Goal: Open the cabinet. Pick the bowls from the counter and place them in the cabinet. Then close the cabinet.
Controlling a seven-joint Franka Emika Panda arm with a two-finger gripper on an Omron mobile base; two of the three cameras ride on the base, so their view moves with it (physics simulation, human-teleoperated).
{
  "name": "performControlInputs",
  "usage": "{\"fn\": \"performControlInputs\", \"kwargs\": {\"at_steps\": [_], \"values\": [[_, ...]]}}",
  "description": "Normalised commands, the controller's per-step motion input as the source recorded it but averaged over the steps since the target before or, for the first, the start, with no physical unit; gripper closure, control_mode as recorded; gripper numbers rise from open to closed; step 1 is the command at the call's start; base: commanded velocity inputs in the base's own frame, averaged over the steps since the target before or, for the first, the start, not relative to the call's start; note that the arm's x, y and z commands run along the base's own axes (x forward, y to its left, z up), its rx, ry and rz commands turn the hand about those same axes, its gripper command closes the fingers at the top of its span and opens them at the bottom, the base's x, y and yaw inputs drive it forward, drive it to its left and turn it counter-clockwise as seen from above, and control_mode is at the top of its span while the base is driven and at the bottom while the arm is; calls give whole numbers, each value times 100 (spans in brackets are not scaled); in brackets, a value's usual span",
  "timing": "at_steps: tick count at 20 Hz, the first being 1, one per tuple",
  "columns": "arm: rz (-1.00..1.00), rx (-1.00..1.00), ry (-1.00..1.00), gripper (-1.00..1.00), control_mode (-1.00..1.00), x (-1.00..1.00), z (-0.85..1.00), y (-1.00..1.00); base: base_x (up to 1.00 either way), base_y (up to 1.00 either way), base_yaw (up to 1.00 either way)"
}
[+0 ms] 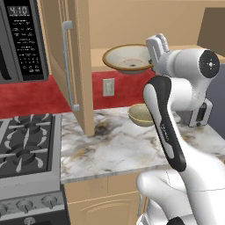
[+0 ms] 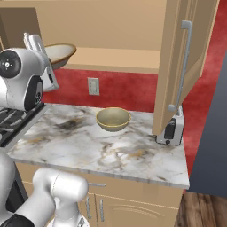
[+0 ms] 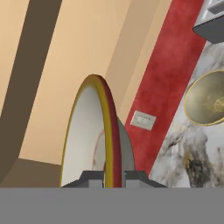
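The counter [image 1: 127, 149] is stretching across the near part of the scene, white with brown and grey veins, and the deeper bowl [image 2: 113, 119] is sitting on it toward the back, close to the red wall and just below a wall outlet [image 2: 93, 86]. A toaster [image 2: 172, 129] is standing on the counter's right end, and a black stove [image 1: 24, 145] is lying to the left. Higher and farther back, the cabinet [image 1: 79, 66] is hanging with both doors swung open. The gripper [image 3: 113, 177] is clamping the rim of the wide shallow bowl [image 1: 127, 58], which is held in the air in front of the cabinet's bottom board.
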Motion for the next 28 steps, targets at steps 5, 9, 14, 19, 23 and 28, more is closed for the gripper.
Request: {"fn": "performControlInputs", "kwargs": {"at_steps": [5,9,14,19,23,28], "values": [[0,1,-5,100,-100,0,0,0,0,0,0],[0,0,-5,100,-100,0,0,0,0,0,0],[0,1,-4,100,-100,0,0,0,0,0,0],[0,0,0,100,-100,9,0,0,0,0,0],[0,0,0,100,-100,20,0,0,0,0,0],[0,0,0,100,-100,26,0,0,0,0,0]]}}
